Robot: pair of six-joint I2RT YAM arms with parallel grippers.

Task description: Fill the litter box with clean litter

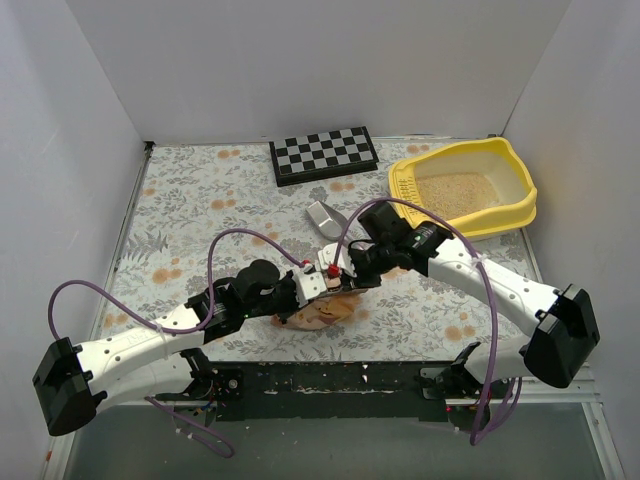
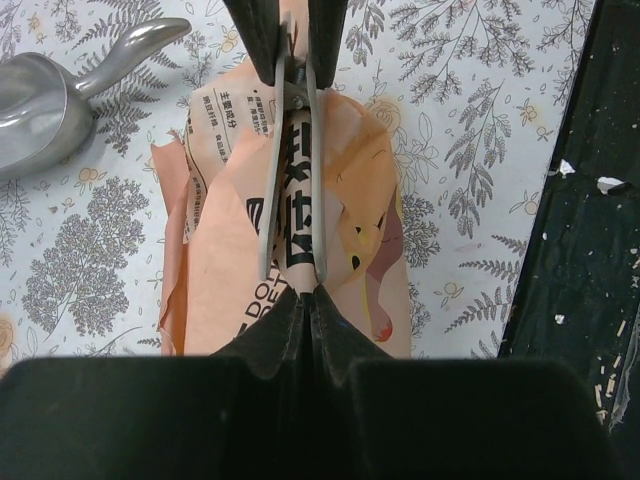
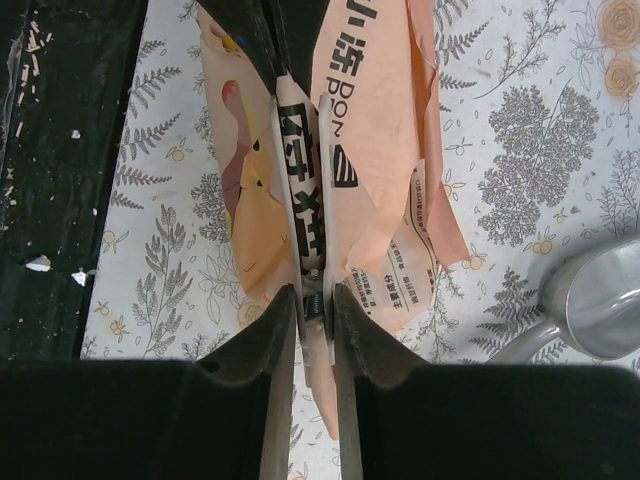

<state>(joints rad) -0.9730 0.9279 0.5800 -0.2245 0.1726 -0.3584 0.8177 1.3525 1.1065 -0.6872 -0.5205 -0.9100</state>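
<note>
The yellow litter box (image 1: 520,190) stands at the back right with pale clean litter (image 1: 460,192) inside. A peach-orange crinkled bag (image 1: 315,312) hangs between both grippers near the front middle. In the left wrist view my left gripper (image 2: 305,292) is shut on the bag's (image 2: 230,250) folded top, right at the end of a metal spring clip (image 2: 270,180). In the right wrist view my right gripper (image 3: 313,300) has its jaws pressed against both arms of the clip (image 3: 290,220) at its spring end, over the bag (image 3: 370,130). In the top view the left gripper (image 1: 322,282) and right gripper (image 1: 356,270) nearly meet.
A silver scoop (image 1: 325,218) lies on the floral cloth behind the grippers, also seen as the scoop (image 2: 40,110) and the scoop (image 3: 600,300). A folded checkerboard (image 1: 323,153) sits at the back. The black table edge (image 2: 580,250) is close by.
</note>
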